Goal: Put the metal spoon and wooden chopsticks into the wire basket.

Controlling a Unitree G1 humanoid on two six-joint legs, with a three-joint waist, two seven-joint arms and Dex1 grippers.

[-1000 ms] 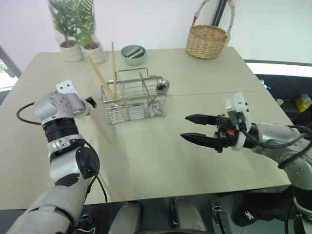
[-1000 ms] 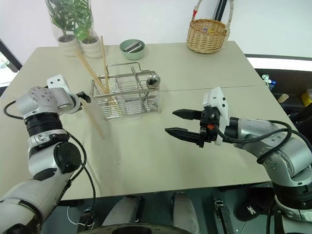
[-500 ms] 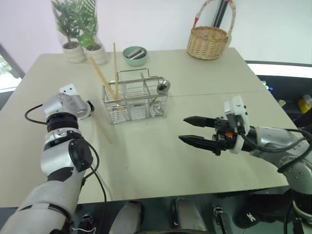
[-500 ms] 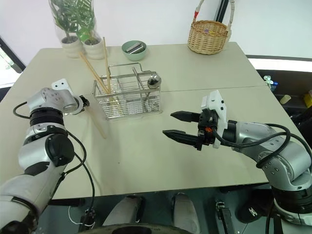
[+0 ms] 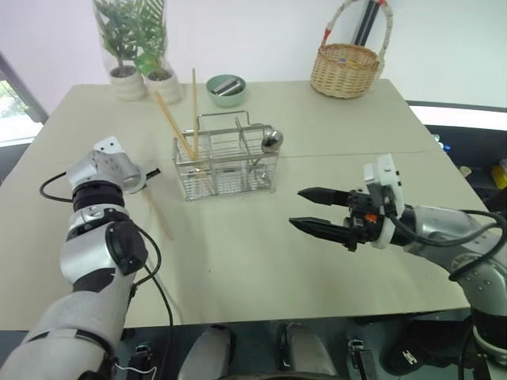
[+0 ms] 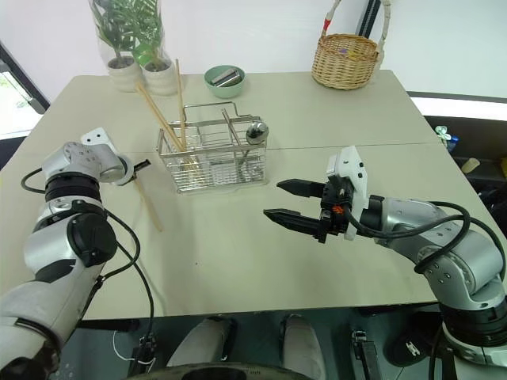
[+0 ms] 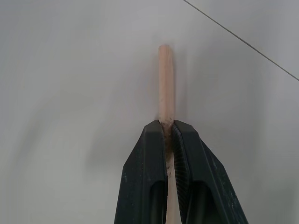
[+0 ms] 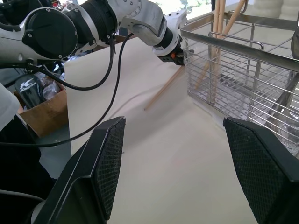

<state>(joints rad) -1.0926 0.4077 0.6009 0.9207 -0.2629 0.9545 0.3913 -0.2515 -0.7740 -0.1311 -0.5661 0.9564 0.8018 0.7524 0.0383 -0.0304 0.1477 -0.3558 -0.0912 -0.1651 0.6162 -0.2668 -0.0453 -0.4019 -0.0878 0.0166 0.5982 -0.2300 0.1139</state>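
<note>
Left eye view showed the table (image 5: 238, 253) with the wire basket (image 5: 227, 165) standing near its middle; two chopsticks (image 5: 184, 119) leaned upright in the basket's left compartment and the spoon (image 5: 270, 142) stood in the right one, bowl up. A third chopstick (image 5: 158, 218) lay on the table just left of the basket. The left gripper (image 5: 150, 172) sat at that stick's far end, fingers pressed together. The right gripper (image 5: 310, 209) hovered right of the basket, well apart from it, fingers spread and holding nothing

Right eye view gave the same layout, with a green bowl (image 6: 224, 79), two plants (image 6: 135, 39) and a wicker basket (image 6: 345, 57) along the far edge

Left wrist view had both fingers (image 7: 147, 177) clamped on the chopstick (image 7: 164, 79), its tip poking out beyond them over the table

Right wrist view looked between its own wide-apart fingers (image 8: 105, 163) toward the basket (image 8: 243, 79) and the left gripper (image 8: 172, 55) on the lying stick (image 8: 163, 88)
</note>
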